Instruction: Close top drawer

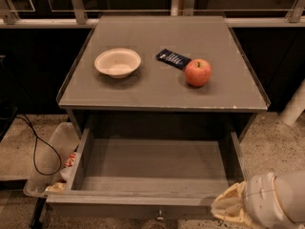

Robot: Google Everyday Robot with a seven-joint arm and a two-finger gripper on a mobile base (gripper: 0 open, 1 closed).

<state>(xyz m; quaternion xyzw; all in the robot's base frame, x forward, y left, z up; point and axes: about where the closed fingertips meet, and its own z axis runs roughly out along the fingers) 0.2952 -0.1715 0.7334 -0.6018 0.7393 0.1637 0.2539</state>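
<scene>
The top drawer point(152, 202) is pulled wide open below the grey cabinet top and shows an empty grey inside. Its front panel runs along the bottom of the view, with a small round metal knob point(160, 217) at its centre. My gripper point(228, 210), wrapped in a cream cover, sits at the lower right, right at the right end of the drawer's front panel. The white arm point(276, 199) behind it comes in from the right edge.
On the cabinet top point(143, 92) stand a white bowl point(117, 62), a dark snack packet point(173, 58) and a red apple point(198, 72). A clear plastic bin point(50, 159) with scraps and a black cable point(38, 151) lie on the floor at left. A white post point(294, 106) stands at right.
</scene>
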